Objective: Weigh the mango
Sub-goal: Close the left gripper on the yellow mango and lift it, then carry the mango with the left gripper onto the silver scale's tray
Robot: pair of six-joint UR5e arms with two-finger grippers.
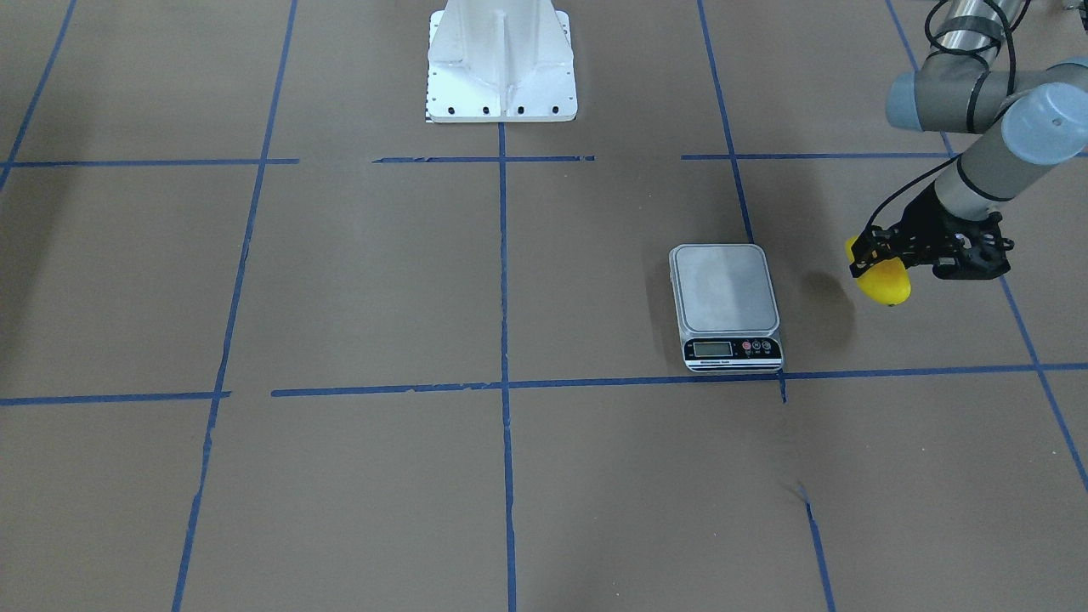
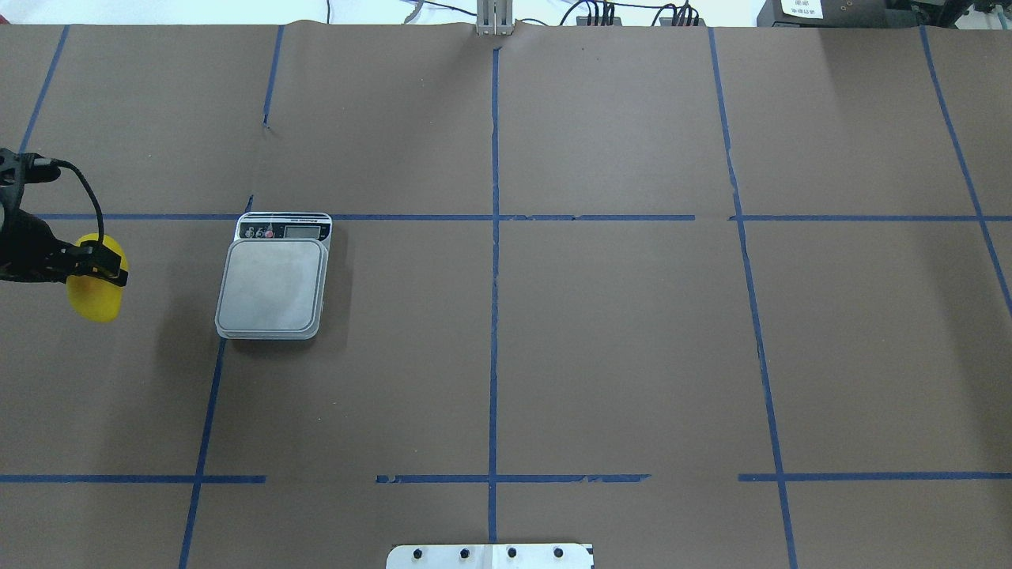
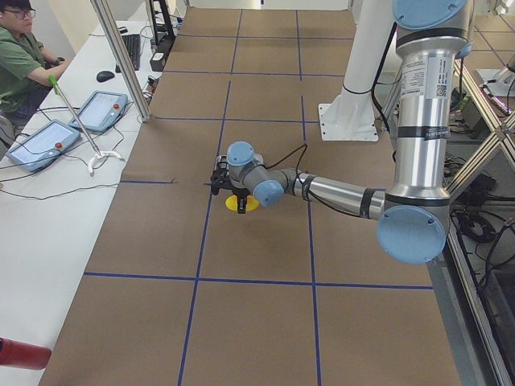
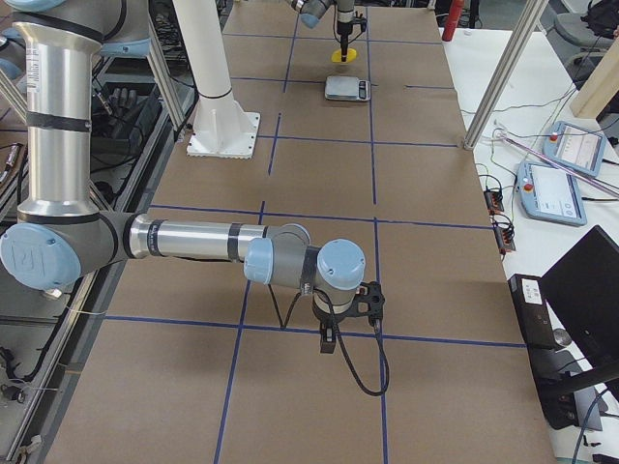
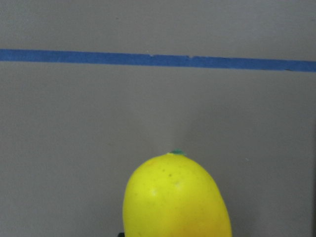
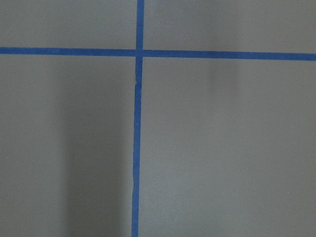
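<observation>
mango (image 1: 887,286) in left hand (image 1: 872,254), seemingly aloft

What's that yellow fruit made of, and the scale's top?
The mango looks smooth and glossy, plastic or real waxy skin; the sheen leaves it open. The scale's platform looks like brushed metal: grey, dull sheen.

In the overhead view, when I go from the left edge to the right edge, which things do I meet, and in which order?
mango → scale → white base plate
</observation>
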